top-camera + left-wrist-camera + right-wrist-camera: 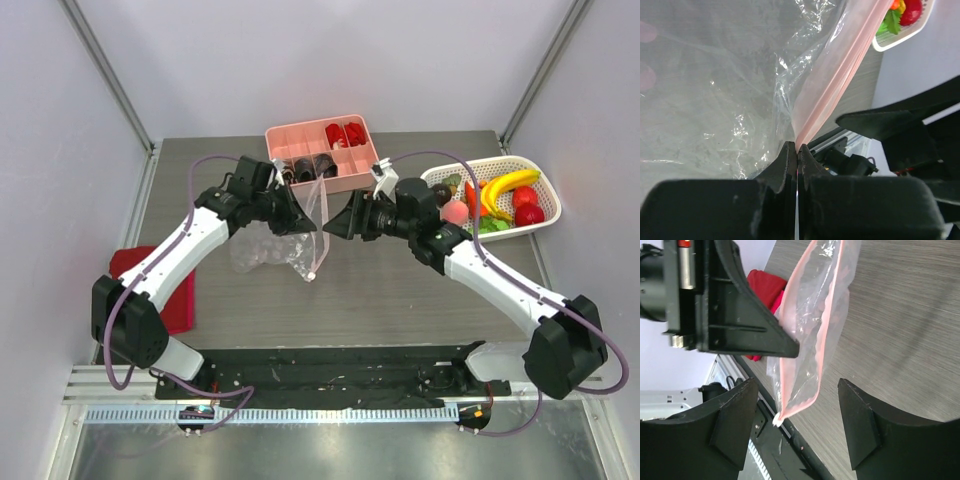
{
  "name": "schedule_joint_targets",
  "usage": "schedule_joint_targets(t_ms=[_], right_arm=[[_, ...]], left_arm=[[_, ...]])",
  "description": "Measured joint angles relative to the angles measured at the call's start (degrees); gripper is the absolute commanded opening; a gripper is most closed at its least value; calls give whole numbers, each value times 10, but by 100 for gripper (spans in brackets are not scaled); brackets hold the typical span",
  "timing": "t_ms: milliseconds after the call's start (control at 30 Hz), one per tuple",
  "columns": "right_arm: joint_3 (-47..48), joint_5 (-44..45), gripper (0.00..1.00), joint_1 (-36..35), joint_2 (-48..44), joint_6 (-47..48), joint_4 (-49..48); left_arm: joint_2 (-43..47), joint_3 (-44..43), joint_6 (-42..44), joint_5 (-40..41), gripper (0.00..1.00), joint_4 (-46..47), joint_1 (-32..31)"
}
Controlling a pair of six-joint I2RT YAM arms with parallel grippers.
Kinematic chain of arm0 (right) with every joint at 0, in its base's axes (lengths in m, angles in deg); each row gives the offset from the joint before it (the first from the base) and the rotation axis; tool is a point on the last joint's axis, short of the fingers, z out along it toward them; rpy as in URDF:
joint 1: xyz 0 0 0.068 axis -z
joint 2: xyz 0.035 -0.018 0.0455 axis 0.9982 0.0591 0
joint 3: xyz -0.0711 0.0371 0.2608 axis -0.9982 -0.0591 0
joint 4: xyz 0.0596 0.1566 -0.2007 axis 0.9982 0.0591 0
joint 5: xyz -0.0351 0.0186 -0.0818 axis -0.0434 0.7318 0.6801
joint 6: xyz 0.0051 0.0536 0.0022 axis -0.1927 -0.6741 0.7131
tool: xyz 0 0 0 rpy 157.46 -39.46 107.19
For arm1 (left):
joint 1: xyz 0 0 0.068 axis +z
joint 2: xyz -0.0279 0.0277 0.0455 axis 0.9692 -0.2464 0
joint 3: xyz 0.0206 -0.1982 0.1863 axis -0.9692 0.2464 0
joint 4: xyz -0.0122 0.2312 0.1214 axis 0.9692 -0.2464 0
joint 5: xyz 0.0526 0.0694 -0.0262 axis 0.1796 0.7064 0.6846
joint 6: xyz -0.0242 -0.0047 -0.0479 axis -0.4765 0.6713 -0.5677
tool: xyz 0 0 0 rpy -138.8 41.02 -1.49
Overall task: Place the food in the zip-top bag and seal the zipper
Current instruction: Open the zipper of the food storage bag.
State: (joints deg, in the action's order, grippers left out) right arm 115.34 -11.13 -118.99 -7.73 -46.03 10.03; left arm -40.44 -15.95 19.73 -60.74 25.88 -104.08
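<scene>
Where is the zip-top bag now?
Top view, centre: the zip-top bag is pinched at its zipper by the left gripper, in front of the pink tray, facing the open right gripper.

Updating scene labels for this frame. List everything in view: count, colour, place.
zip-top bag: 1, clear, mid-table, hanging from the left claw, nothing seen inside
zipper: 1, pale pink, along the bag's mouth
food: several pieces, yellow, red, orange, green, peach, dark, all in the basket
basket: 1, white mesh, far right of the table
compartment tray: 1, pink, far centre, red and dark items inside
cloth: 1, red, left side, partly under the left arm
table: 1, grey wood grain
left claw: 1, black, shut on the zipper
right claw: 1, black, open, jaws either side of the bag's lower corner
</scene>
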Motion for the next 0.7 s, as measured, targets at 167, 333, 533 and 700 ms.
schedule_joint_targets(t_ms=[167,333,533,700], right_arm=[[0,13,37,0,26,-6,-23],[2,22,1,-1,49,16,-7],[38,41,1,12,44,87,102],[94,42,1,35,32,164,199]], left_arm=[[4,0,-20,-21,0,23,0],[24,0,-16,-26,0,19,9],[94,-19,71,43,0,-78,35],[154,-49,168,112,0,-150,31]])
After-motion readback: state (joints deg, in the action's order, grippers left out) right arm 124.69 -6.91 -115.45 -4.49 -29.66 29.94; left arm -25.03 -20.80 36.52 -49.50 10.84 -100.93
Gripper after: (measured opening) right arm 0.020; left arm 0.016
